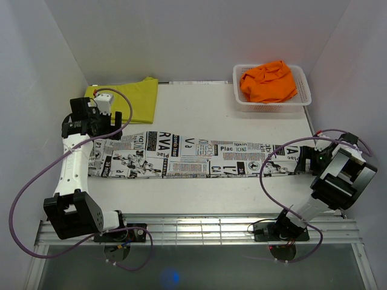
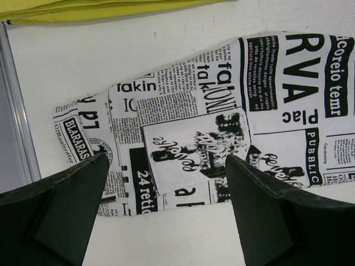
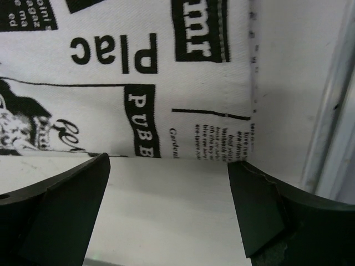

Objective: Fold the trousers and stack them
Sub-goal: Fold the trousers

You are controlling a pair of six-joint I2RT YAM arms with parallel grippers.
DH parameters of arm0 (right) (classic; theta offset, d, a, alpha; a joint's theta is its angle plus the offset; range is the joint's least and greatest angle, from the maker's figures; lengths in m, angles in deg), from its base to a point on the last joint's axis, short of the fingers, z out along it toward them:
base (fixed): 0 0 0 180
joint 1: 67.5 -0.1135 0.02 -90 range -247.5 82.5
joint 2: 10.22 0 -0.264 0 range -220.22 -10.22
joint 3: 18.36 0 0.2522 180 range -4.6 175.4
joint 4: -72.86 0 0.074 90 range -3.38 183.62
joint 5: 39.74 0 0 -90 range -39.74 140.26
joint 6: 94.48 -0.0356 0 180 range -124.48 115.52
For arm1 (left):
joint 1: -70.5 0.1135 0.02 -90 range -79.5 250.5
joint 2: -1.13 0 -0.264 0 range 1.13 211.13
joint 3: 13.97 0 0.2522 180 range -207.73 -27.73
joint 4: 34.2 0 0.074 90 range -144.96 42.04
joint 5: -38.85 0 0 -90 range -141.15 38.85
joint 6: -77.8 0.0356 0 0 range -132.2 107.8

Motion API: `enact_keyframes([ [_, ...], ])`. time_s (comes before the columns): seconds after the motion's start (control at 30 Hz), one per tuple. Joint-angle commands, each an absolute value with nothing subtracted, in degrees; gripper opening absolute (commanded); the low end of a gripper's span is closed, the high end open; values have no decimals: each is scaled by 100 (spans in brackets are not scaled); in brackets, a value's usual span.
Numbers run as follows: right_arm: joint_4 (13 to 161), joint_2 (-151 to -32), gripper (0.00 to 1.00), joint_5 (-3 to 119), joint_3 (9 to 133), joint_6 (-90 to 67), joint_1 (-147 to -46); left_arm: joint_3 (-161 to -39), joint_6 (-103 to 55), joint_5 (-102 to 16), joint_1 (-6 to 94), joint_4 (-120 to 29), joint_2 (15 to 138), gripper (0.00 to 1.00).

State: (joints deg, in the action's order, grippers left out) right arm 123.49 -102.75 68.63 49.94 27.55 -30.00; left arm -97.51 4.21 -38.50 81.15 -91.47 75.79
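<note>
The top external camera sits high above and behind the arm bases. It looks down and forward over the whole desk [image 1: 199, 196], far enough off to take in the newspaper-print trousers [image 1: 199, 156] end to end, the yellow trousers [image 1: 136, 99] at the far left and the basket [image 1: 272, 104] at the far right. The left wrist camera looks steeply down from close by, between the fingers of the left tool [image 2: 166, 160], at the left end of that printed cloth, with a yellow strip along its top edge. The right wrist camera is nearer still and looks down past the right tool [image 3: 169, 160] at the cloth's right end. Each wrist view shares its patch with the overhead view.
</note>
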Motion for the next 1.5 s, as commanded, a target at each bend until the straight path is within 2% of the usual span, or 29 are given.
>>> enact_keyframes([
  [0.0,11879,-10610,92,6968,5068,2654,-2979,-9919,310,-3902,8131,-9199,7575,97],
  [0.2,12458,-10769,93,6942,5419,3084,-2848,-9945,169,-3823,8131,-9577,7812,97],
  [0.4,12750,-10321,94,6837,5428,3577,-2663,-9805,143,-3823,8131,-9656,7935,97],
  [0.57,12758,-10961,93,6977,5832,3410,-2654,-9954,11,-3744,8131,-9648,8242,97],
  [0.77,12671,-11349,88,7416,6052,3191,-2680,-10235,107,-3788,8131,-9683,8524,96],
  [1.07,12337,-11718,80,7435,5913,2909,-2970,-10358,64,-3761,8139,-9674,8727,96],
  [1.17,12248,-11806,72,7417,5841,2848,-3146,-10350,11,-3753,8139,-9665,8718,96],
  [1.2,12257,-11850,65,7417,5867,2795,-3198,-10323,-7,-3761,8131,-9656,8709,96],
  [1.3,12292,-11991,55,7417,5938,2734,-3208,-10279,-16,-3770,8131,-9612,8691,96],
  [1.37,12336,-12009,44,7391,5982,2742,-3208,-10262,-42,-3753,8139,-9578,8700,96],
  [1.4,12432,-11991,25,7373,6052,2751,-3208,-10253,-42,-3744,8131,-9560,8709,96],
  [1.43,12494,-11930,13,7347,6087,2794,-3199,-10236,-60,-3744,8131,-9534,8718,96],
  [1.47,12555,-11877,8,7294,6140,2821,-3182,-10227,-95,-3718,8131,-9481,8727,96],
])
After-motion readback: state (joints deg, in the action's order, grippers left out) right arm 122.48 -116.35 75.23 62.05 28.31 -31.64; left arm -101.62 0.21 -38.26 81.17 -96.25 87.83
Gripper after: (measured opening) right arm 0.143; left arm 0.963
